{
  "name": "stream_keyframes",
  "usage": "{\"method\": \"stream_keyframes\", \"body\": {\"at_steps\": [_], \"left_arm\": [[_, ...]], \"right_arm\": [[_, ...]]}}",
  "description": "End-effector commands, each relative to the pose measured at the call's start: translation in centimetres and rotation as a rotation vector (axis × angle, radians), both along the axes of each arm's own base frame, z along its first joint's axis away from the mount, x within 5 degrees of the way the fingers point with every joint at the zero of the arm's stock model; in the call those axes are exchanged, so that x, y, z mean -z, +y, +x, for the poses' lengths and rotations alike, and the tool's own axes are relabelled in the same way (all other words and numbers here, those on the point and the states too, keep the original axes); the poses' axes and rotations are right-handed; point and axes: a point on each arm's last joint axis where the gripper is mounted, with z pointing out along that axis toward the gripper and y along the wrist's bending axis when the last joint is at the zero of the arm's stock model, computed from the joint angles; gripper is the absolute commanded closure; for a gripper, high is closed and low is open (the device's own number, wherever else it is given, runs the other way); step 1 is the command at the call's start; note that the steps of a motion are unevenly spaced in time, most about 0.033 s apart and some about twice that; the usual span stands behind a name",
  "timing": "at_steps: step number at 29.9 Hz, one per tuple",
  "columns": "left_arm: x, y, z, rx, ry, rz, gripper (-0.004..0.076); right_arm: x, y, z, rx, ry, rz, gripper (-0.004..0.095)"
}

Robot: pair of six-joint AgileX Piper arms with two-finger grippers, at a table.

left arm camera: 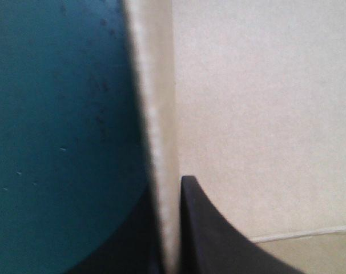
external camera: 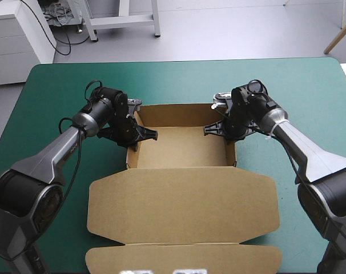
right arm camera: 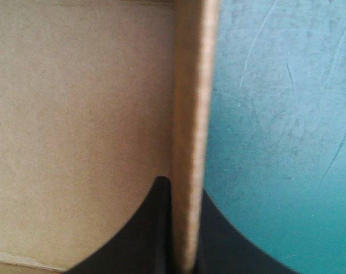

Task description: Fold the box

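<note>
The brown box [external camera: 181,151] stands as an open tray in the middle of the table, its walls raised and its lid [external camera: 181,212] lying flat toward the near edge. My left gripper [external camera: 133,130] is shut on the tray's left side wall [left arm camera: 157,142], one black finger inside and one outside. My right gripper [external camera: 225,127] is shut on the right side wall [right arm camera: 190,142] in the same way. In each wrist view the wall's edge runs straight away from the gripper, with the box floor on one side and teal-green cover on the other.
The teal-green table [external camera: 310,97] has bare cover on both sides of the box and behind it. A front flap of the lid [external camera: 181,257] reaches almost to the near edge.
</note>
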Motion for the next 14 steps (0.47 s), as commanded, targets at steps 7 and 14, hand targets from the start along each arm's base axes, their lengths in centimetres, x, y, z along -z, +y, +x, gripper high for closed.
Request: {"method": "stream_keyframes", "body": {"at_steps": [7, 14], "left_arm": [[-2.7, 0.2, 0.0, 0.056, -0.128, -0.007, 0.0734], [-2.8, -0.1, 0.1, 0.054, -0.141, -0.024, 0.0716]], "right_arm": [[-2.3, -0.4, -0.3, -0.035, -0.073, 0.007, 0.0926], [-1.8, -1.0, -0.3, -0.047, -0.036, -0.08, 0.0889]]}}
